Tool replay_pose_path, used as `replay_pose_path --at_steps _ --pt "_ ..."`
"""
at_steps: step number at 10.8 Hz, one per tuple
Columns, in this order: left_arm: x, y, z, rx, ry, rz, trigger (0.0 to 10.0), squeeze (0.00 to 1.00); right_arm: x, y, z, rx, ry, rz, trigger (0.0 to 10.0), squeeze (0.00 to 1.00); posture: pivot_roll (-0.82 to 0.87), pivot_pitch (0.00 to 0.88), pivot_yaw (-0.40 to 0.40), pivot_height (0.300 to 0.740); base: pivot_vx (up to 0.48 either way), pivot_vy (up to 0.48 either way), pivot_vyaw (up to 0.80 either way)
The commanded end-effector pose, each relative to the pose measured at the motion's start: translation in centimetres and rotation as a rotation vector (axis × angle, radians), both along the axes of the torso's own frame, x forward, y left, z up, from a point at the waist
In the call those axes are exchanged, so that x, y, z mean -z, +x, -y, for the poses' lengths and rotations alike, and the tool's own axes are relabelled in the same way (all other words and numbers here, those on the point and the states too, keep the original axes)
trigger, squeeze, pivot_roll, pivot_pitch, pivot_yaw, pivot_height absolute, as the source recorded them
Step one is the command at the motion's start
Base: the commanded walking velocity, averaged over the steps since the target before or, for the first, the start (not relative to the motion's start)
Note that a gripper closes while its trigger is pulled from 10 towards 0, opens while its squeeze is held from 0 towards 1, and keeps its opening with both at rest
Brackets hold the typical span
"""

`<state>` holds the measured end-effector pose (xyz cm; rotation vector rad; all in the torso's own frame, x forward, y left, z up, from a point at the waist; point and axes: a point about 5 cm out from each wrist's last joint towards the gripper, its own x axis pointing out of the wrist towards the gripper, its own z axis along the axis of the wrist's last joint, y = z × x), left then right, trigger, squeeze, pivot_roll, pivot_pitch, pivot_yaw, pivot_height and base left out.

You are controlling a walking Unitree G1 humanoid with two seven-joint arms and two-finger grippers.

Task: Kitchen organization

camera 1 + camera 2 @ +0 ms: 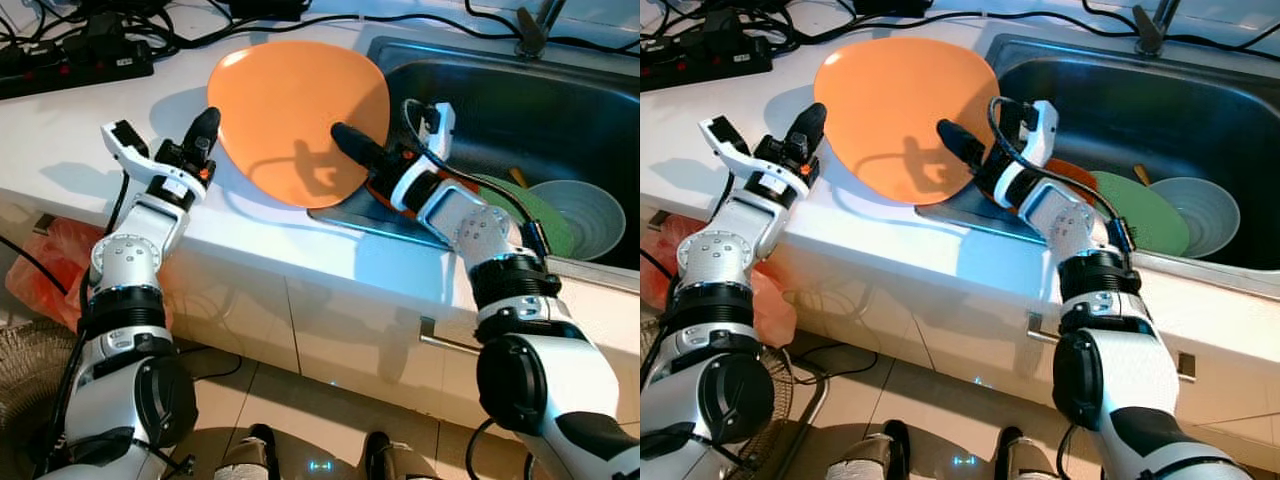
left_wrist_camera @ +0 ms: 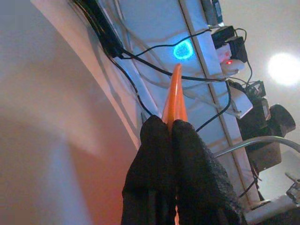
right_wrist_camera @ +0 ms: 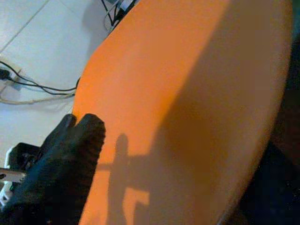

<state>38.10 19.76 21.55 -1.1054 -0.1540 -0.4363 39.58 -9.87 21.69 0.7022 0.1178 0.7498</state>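
A big orange plate [image 1: 298,110] is at the edge of the white counter [image 1: 70,150], with one side over the rim of the steel sink [image 1: 520,110]. The left gripper [image 1: 205,128] is at the plate's left edge; in the left wrist view its two black fingers [image 2: 161,173] are closed on the thin rim of the plate. The right gripper [image 1: 350,142] lies on the plate's lower right part, near the sink rim. Its fingers [image 3: 70,154] are apart, one above the plate and the other below it. Inside the sink there is a green plate [image 1: 535,215] and beside it a pale bowl [image 1: 585,215]. Black cables and a power strip [image 1: 75,62] lie on the counter behind the plate.
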Motion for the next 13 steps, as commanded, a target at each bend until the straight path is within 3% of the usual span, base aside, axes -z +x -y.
replay_pose_path --at_steps 1,7,9,11,13 --pt "4.6 -0.6 0.4 0.018 -0.023 -0.199 0.0 0.0 0.9 -0.1 -0.6 -0.025 0.015 -0.027 0.0 0.0 0.09 0.263 0.002 0.74 0.0 0.0 0.0" --pt "4.8 -0.4 1.3 0.053 -0.009 -0.21 0.0 0.0 0.7 -0.1 -0.3 -0.022 0.044 -0.004 0.0 0.0 0.08 0.244 0.01 0.74 0.0 0.0 0.0" --pt "5.2 -0.3 1.4 0.051 0.032 -0.236 0.0 0.0 0.6 0.0 -0.3 -0.021 0.041 0.003 0.0 0.0 0.08 0.24 0.011 0.74 0.0 0.0 0.0" --pt "5.5 -0.3 1.4 0.041 0.075 -0.264 10.0 0.0 0.6 0.0 -0.3 -0.018 0.041 0.005 0.0 0.0 0.08 0.238 0.013 0.74 0.0 0.0 0.0" --pt "5.6 -0.2 1.8 0.05 0.101 -0.269 10.0 0.0 0.6 0.0 -0.2 -0.016 0.041 0.005 0.0 0.0 0.08 0.235 0.014 0.74 0.0 0.0 0.0"
